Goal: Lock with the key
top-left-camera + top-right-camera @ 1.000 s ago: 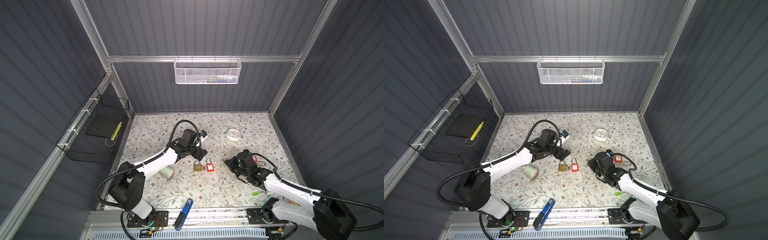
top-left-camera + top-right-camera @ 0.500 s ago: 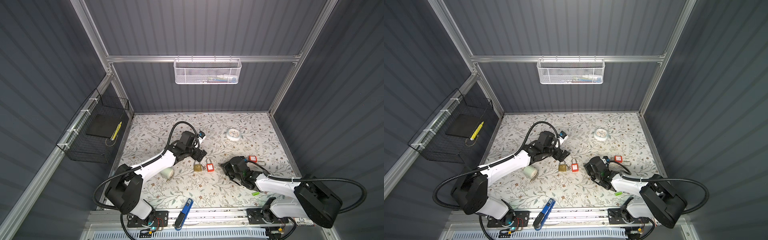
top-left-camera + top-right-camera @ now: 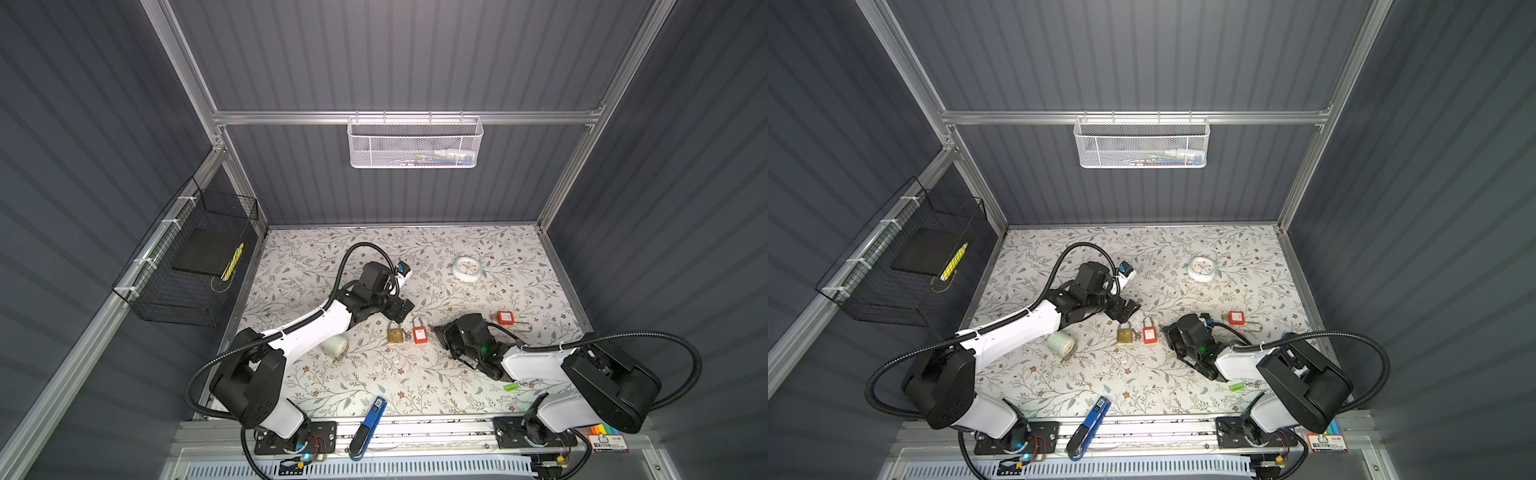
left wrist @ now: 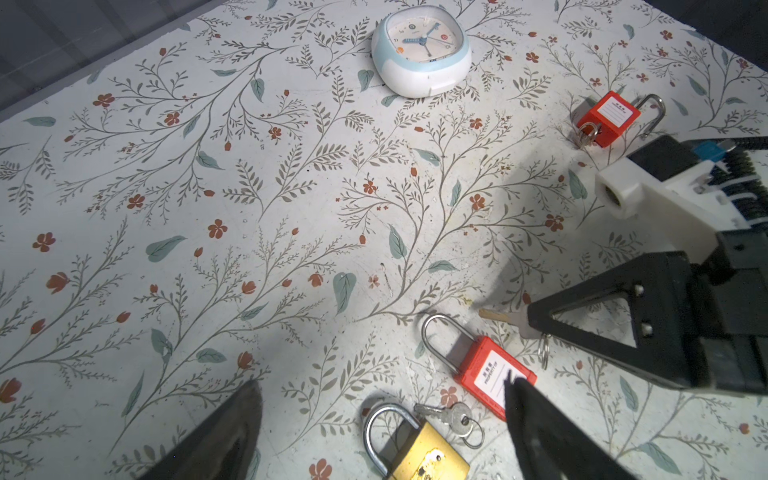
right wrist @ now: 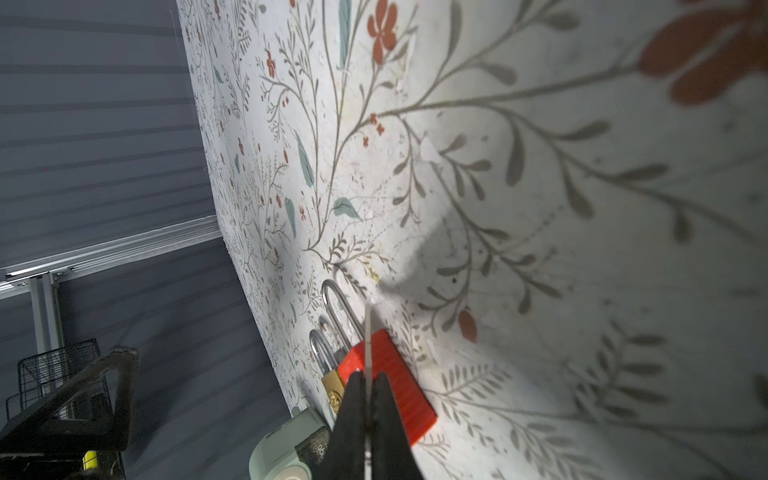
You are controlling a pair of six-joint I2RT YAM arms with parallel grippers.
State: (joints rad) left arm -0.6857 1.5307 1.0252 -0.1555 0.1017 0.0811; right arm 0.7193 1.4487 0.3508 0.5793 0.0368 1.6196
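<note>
Metal key (image 4: 498,318), clamped in the right jaws, points toward the table's (image 4: 249,166) left edge, tip near the red padlock (image 4: 492,372); left jaws gape empty.

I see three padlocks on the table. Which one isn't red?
The brass padlock, leftmost of the three. A red padlock lies right beside it; the second red padlock lies apart, further right.

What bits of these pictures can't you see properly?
- Left wrist view: the picture edge cuts off the brass padlock.
- Same view: a left end effector finger covers the base of the neighbouring red plastic padlock.
- Right wrist view: silver key, pinched in the right end effector, shows only edge-on.
- Both top views: white mesh basket, contents too small.
</note>
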